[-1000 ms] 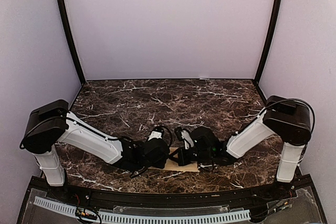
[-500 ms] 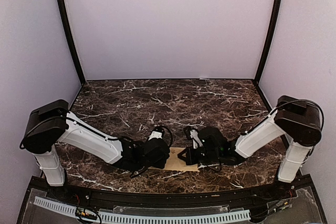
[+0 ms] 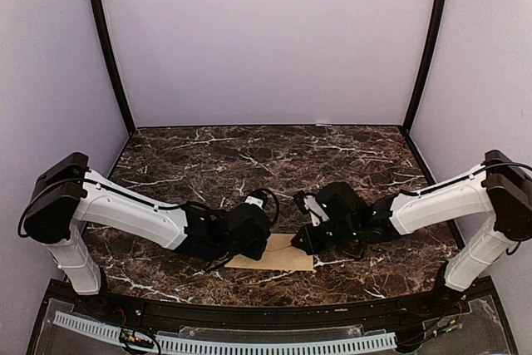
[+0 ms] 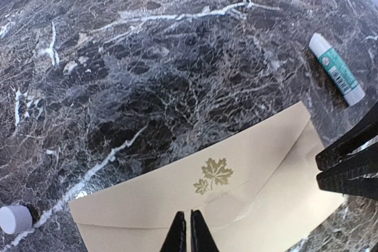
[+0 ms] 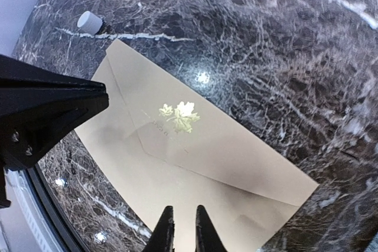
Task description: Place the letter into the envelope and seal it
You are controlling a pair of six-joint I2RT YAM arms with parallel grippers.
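The kraft-brown envelope (image 3: 281, 257) lies flat near the table's front edge. Its pointed flap is folded down, with a gold maple-leaf mark (image 4: 216, 174) at the tip. The letter is out of view. My left gripper (image 3: 266, 247) hovers over the envelope's left part, its fingers (image 4: 189, 219) slightly apart and holding nothing. My right gripper (image 3: 299, 246) is over the right part. Its fingers (image 5: 182, 213) stand nearly together with a thin gap, and only the envelope (image 5: 195, 163) shows below. Each wrist view shows the other gripper as dark shapes at its edge.
A white glue stick with a teal label (image 4: 336, 69) lies on the marble beyond the envelope's right end. Its small white cap (image 4: 15, 219) sits off the left corner, seen also as the cap (image 5: 90, 22) in the right wrist view. Side and back walls enclose the table.
Both grippers have drawn apart: the right one slid right and back, the left arm's shoulder swung left. More of the envelope is uncovered between them.
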